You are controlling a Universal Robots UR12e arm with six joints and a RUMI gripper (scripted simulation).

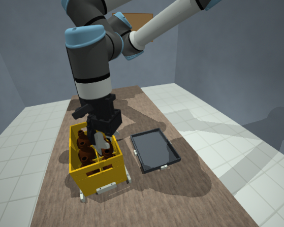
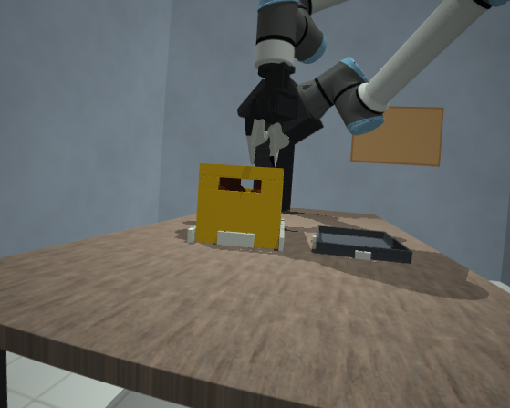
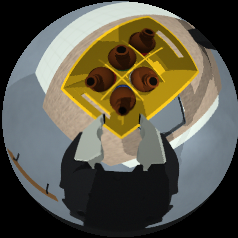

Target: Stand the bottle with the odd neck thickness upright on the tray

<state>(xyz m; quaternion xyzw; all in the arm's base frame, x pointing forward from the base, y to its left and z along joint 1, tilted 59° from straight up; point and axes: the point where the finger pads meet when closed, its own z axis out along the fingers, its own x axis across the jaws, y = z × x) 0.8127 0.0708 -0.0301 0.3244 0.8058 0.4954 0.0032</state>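
The yellow plastic crate (image 1: 99, 178) (image 2: 239, 214) (image 3: 177, 70) holds five brown glossy bottles (image 3: 122, 98), necks exposed; at its three o'clock in the top view, the dark rectangular tray (image 1: 155, 149) (image 2: 361, 247) is bare. The end effector (image 1: 104, 149) (image 2: 264, 162) (image 3: 122, 114) is partly apart, gripping nothing.

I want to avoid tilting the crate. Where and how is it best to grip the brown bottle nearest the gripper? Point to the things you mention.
Probably by the neck, from above: the bottle (image 3: 122, 98) stands upright in the crate (image 3: 76, 101), its narrow neck uppermost, its body between walls.
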